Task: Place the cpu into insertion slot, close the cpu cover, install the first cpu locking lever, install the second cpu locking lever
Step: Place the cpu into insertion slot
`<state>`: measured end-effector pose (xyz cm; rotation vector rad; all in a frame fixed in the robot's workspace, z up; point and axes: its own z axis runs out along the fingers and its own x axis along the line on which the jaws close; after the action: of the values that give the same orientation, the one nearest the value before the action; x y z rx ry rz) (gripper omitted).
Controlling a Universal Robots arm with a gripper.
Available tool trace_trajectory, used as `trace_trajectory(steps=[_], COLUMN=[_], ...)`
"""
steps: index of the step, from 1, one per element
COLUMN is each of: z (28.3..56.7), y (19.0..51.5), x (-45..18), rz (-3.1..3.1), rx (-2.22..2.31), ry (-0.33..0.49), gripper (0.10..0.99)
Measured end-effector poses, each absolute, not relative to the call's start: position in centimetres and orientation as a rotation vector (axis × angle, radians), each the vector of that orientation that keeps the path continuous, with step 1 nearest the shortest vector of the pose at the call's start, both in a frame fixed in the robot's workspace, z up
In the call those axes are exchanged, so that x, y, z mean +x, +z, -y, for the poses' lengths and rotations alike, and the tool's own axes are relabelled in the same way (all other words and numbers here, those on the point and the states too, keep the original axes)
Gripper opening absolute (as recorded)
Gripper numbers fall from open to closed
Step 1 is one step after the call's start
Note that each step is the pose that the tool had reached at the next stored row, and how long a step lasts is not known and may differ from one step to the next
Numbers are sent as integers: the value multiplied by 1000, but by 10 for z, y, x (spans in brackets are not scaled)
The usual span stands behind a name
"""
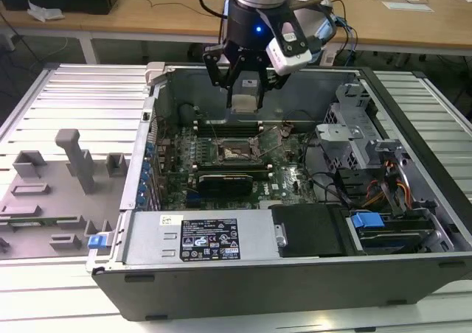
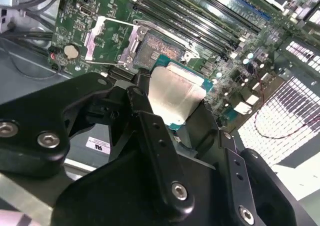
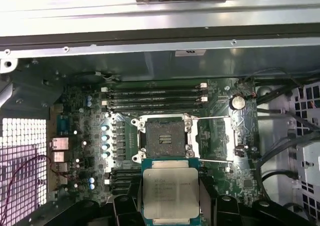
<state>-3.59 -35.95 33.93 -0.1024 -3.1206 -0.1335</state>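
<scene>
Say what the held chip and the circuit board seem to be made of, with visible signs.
The chip seems to have a matt silver-grey metal top, by its soft sheen, and a green rim. The circuit board looks like green lacquered laminate, probably fibreglass.

Silver cpu [image 3: 170, 192] aloft near bare insertion slot [image 3: 164, 135]

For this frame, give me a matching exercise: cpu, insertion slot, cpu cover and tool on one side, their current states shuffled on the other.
Things:
1. cpu
2. insertion slot
3. cpu cover
4. tool

States:
A. flipped open beside the insertion slot
B. shut on the cpu
C. empty, dark centre exposed
D. held above the motherboard

Pairs: 1-D, 2-C, 3-A, 4-B
</scene>
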Motion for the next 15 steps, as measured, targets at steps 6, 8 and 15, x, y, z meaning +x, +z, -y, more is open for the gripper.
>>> trace_trajectory(steps=[6, 8, 15], z=[359, 359, 359], y=[331, 330, 327], x=[-36, -36, -36], rz=[3104, 3098, 3052], rx=[-407, -460, -738], ry=[-132, -133, -133], gripper=[541, 541, 541])
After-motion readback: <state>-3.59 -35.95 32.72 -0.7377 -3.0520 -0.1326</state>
